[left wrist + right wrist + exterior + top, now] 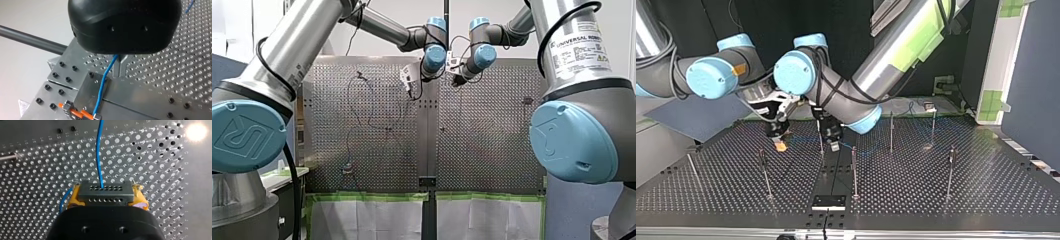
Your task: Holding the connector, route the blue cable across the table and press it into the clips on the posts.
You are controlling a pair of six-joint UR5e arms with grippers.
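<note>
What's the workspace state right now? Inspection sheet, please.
Surface: perforated table, bare metal, thin posts standing on it.
Job's things: connector in my right claw; blue cable leaves it and also passes my left claw.
Clutter: nothing seen.
Grippers: right claw shut on connector, yellow pads; left claw black, grip unreadable.
Cables: black cable hangs beside my left arm.
Surroundings: green tape at the top view's right.

A robotics lab; two industrial arms [896, 55] reach over a perforated metal table [986, 190] set with thin posts [950, 172].
</note>
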